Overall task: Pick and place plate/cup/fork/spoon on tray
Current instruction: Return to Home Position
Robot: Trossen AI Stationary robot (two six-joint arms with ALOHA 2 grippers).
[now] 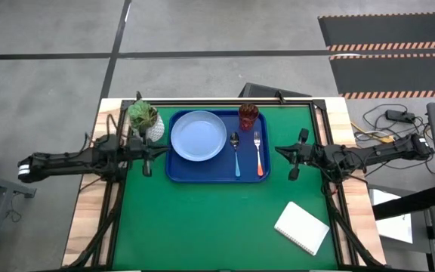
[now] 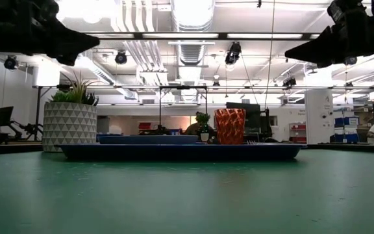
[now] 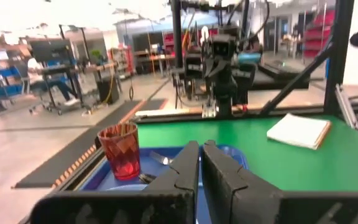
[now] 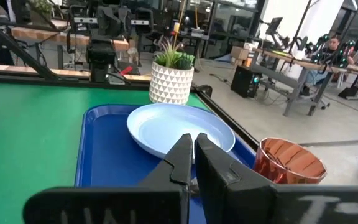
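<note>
The dark-blue tray lies at the table's far middle. On it rest the pale-blue plate, the reddish-brown cup at the far right corner, the blue-handled spoon and the orange-handled fork, side by side. My left gripper is shut and empty, raised beside the tray's left edge. My right gripper is shut and empty, raised to the right of the tray. The cup also shows in the left wrist view, the plate in the right wrist view.
A white pot with a green plant stands just left of the tray's far left corner, close to my left gripper. A white notepad lies on the green mat at the near right. People sit at desks in the room beyond.
</note>
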